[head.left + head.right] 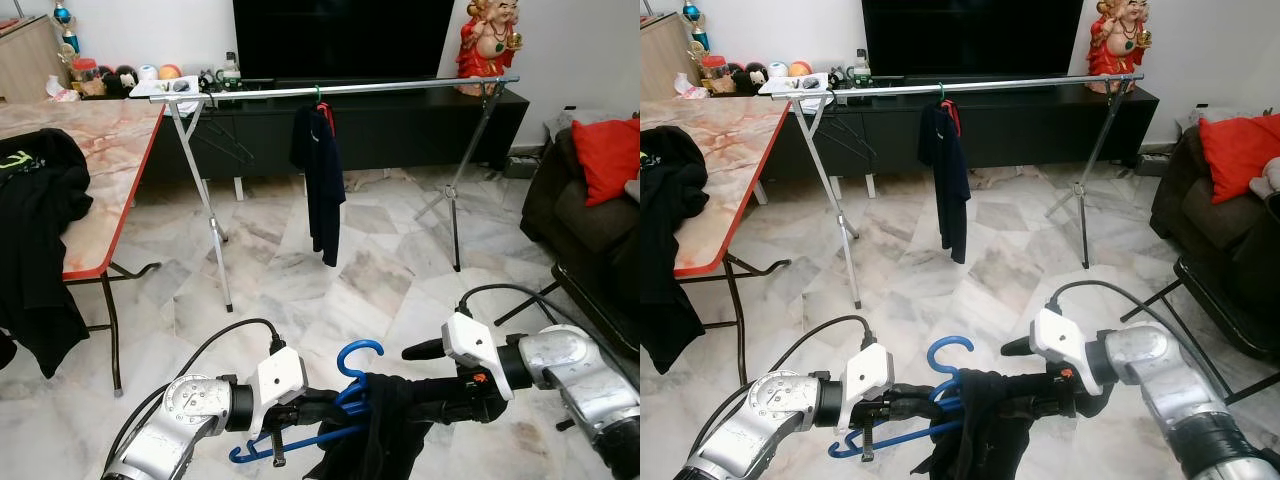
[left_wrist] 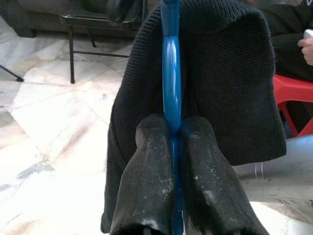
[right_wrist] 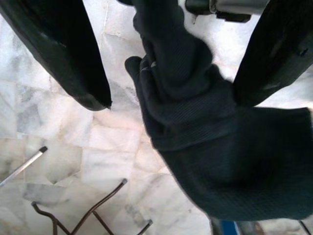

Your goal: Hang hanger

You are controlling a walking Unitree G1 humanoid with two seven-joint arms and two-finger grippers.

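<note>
Left eye view: the blue hanger, pinched by the left gripper while the right gripper is spread around its dark garment, is held near and low, with the rail far ahead and higher, running left to right.

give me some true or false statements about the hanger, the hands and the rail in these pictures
1. The left hand is shut on a blue hanger. True.
2. The hanger is bare. False: a dark garment is draped on it.
3. The blue hanger already hangs on the metal rail. False: it is held low above the floor, well short of the rail.
4. A dark shirt hangs from the rail. True.
5. The right hand is shut tight. False: its fingers stand apart, with the garment between them.
6. A red cushion lies on the sofa on the robot's right. True.
</note>
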